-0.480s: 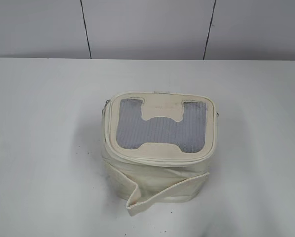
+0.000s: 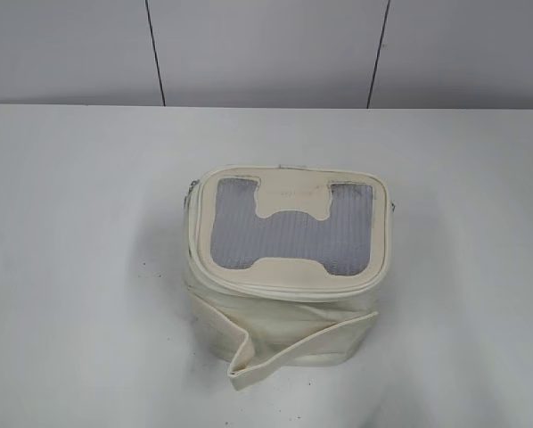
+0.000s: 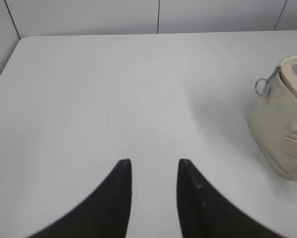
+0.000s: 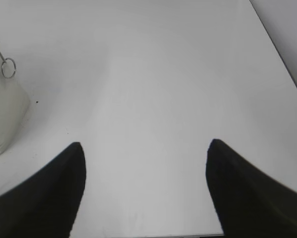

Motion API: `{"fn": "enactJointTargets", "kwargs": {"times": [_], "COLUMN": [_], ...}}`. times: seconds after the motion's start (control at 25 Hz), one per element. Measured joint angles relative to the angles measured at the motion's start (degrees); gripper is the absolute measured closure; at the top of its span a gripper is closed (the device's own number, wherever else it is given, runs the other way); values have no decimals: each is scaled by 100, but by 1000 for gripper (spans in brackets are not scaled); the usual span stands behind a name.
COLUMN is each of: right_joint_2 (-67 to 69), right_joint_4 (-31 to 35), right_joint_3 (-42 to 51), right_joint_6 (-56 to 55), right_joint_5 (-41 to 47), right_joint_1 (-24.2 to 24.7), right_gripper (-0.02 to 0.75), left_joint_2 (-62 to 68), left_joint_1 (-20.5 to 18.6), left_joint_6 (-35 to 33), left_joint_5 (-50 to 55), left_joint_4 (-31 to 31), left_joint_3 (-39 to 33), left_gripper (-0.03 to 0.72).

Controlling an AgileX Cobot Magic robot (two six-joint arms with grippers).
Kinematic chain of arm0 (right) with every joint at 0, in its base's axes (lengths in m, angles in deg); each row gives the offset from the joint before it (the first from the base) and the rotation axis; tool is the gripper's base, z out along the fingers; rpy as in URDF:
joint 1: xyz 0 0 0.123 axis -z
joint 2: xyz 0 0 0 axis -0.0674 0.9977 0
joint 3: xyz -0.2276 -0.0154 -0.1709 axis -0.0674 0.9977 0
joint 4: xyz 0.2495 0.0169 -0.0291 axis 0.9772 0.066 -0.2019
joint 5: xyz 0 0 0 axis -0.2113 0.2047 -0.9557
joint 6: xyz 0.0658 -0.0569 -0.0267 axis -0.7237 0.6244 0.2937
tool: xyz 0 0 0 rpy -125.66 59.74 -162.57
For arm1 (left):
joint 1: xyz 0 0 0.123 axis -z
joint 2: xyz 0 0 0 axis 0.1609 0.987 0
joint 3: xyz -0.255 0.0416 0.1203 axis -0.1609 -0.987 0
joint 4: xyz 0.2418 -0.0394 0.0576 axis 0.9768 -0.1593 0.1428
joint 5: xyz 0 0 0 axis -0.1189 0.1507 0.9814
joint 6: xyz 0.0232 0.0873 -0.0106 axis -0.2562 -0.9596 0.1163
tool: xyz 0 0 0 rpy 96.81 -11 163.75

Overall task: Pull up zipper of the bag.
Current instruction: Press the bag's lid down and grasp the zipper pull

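Note:
The bag (image 2: 284,294) is a small boxy cream case standing mid-table, its top a cream panel with a grey H-shaped mesh window and a loose strap band across the front. The zipper (image 2: 275,287) runs round the top rim. One silver ring pull (image 3: 262,86) hangs at the bag's left side, another ring pull (image 4: 8,68) at its right side. My left gripper (image 3: 153,163) is open and empty over bare table left of the bag (image 3: 282,134). My right gripper (image 4: 146,145) is open wide and empty, right of the bag (image 4: 2,114). Neither gripper shows in the exterior view.
The white table (image 2: 79,267) ends at a grey panelled wall (image 2: 266,49) behind. Its left edge (image 3: 4,64) shows in the left wrist view and its right edge (image 4: 280,54) in the right wrist view.

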State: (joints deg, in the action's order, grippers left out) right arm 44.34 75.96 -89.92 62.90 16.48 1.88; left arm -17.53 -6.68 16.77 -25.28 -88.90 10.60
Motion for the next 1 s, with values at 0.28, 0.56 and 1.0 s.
{"fn": "enactJointTargets", "kwargs": {"times": [0.28, 0.56, 1.0], "right_joint_2": [0, 0, 0], "right_joint_4": [0, 0, 0], "right_joint_3": [0, 0, 0], "right_joint_6": [0, 0, 0], "right_joint_5": [0, 0, 0], "right_joint_1": [0, 0, 0], "right_gripper": [151, 151, 151], "left_joint_2": [0, 0, 0], "left_joint_1": [0, 0, 0], "left_joint_6": [0, 0, 0], "left_joint_5": [0, 0, 0], "left_joint_4": [0, 0, 0], "left_joint_3": [0, 0, 0], "left_gripper": [442, 442, 442]}}
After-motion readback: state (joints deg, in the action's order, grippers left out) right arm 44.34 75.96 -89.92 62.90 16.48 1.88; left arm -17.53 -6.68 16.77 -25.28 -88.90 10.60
